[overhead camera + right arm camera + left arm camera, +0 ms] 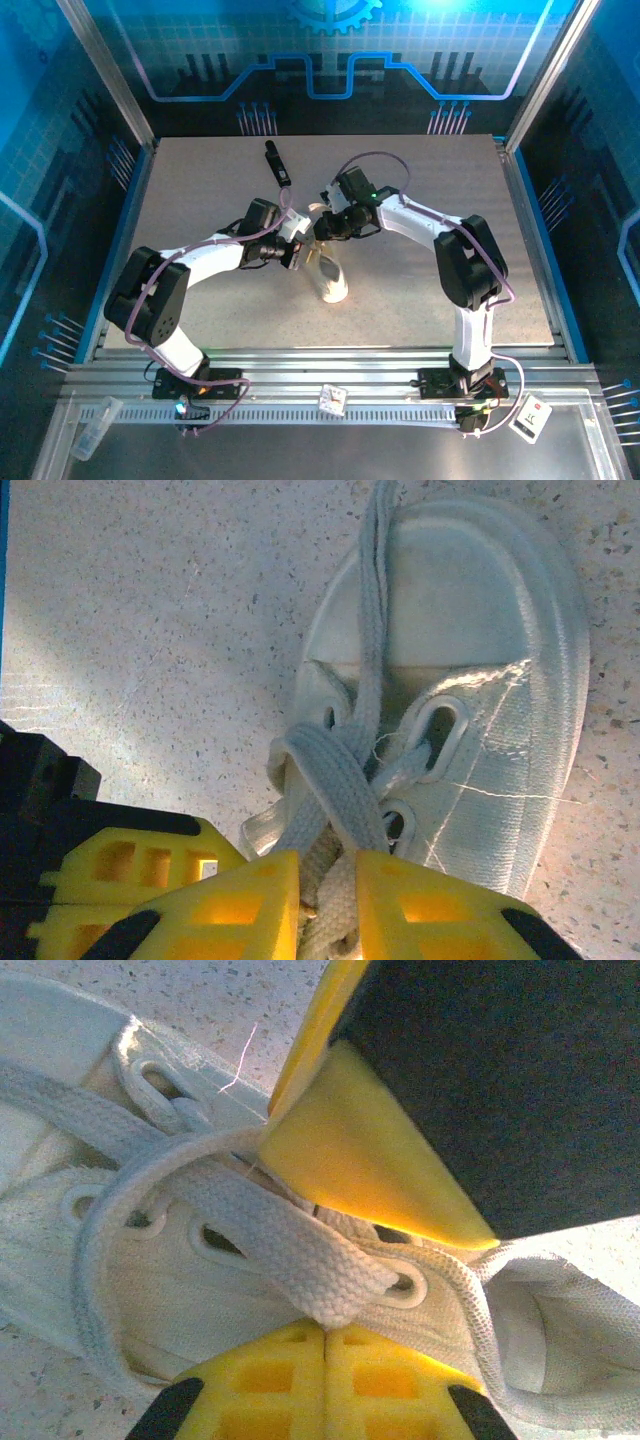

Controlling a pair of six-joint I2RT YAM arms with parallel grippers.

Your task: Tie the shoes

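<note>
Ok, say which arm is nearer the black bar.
Left, narrowly: the left arm's wrist sits just nearside of the black bar; the right arm's wrist lies farther off, to its right.

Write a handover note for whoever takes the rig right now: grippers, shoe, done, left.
Left gripper: shut on a lace over the tongue.
Right gripper: part open around lace strands by the top eyelets, close beside the left one.
Sneaker: flat on the table between the arms, toe away from the bases.
Done: laces are threaded and crossed, and the left gripper has a hold.
Left: no knot or bow to be seen, so the tying is all to do. One strand lies forward over the toe.
</note>
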